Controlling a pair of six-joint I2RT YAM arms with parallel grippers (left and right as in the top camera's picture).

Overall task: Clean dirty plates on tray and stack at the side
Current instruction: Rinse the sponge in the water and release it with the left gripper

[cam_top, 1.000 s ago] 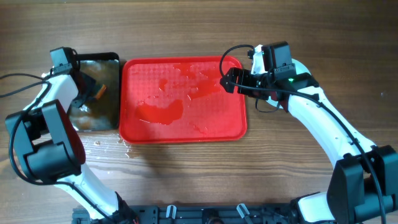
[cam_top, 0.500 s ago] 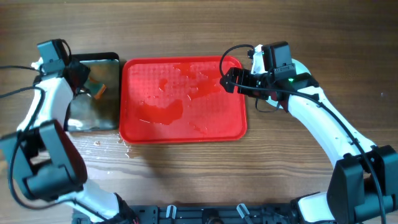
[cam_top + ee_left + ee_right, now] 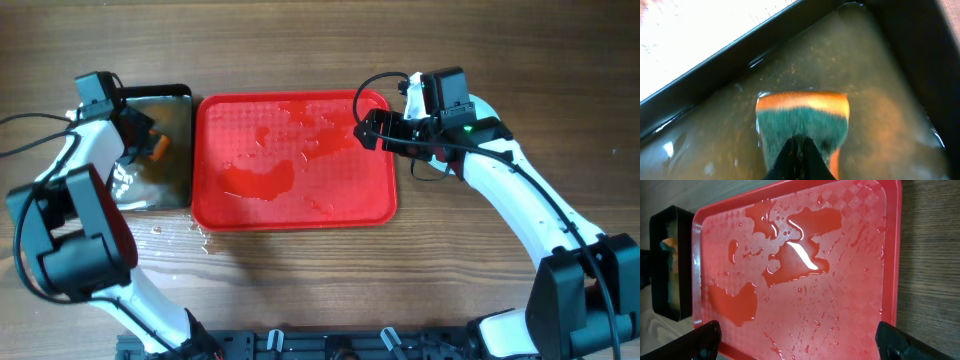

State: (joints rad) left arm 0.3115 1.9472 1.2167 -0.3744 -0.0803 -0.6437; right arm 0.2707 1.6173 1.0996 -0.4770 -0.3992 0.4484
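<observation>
The red tray (image 3: 295,160) lies mid-table, wet with puddles and drops, and nothing stands on it. The plates are partly in view behind my right gripper. My left gripper (image 3: 145,140) is down in the black tray (image 3: 175,110) and shut, empty, over an orange and green sponge (image 3: 157,148). In the left wrist view the gripper (image 3: 800,150) is over the near edge of the sponge (image 3: 802,120), in murky water. My right gripper (image 3: 362,128) hangs open above the red tray's right end. In the right wrist view it (image 3: 800,335) spans the wet tray (image 3: 840,280) with nothing between its fingers.
The black tray (image 3: 660,265) holds brownish water and sits against the red tray's left side. Water drops (image 3: 160,228) lie on the wooden table in front of it. Cables run from both arms across the table.
The left arm swung out to the left and came back to the right, with the sponge left lying in the black tray. The right arm has not moved.
</observation>
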